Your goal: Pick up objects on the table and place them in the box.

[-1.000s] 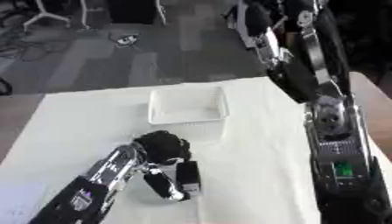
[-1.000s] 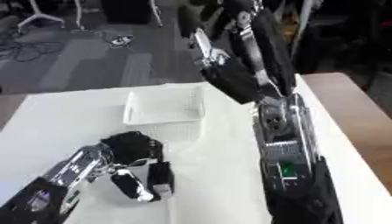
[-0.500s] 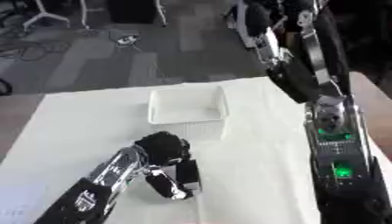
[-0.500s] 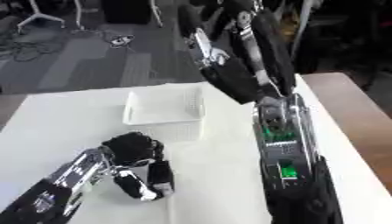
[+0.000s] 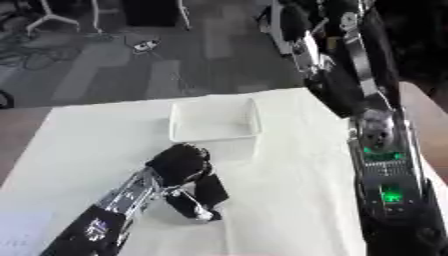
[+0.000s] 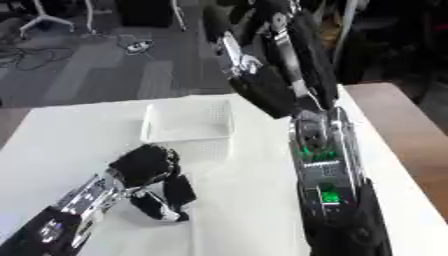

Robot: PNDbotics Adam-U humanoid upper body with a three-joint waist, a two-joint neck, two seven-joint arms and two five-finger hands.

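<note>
Near table [image 5: 289, 200] front-left: left hand [image 5: 181, 167], fingers curled down (contents unclear) | box [image 5: 214, 119] at far-centre, just beyond hand | right arm [image 5: 385, 165] along right edge, its hand raised

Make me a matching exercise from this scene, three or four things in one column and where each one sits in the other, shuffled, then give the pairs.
Things:
1. white box
2. left robot hand
3. right arm
4. cables

Places:
A. on the floor, far left
B. along the table's right side
C. far middle of the table
D. on the table, just in front of the box

Pairs: 1-C, 2-D, 3-B, 4-A
</note>
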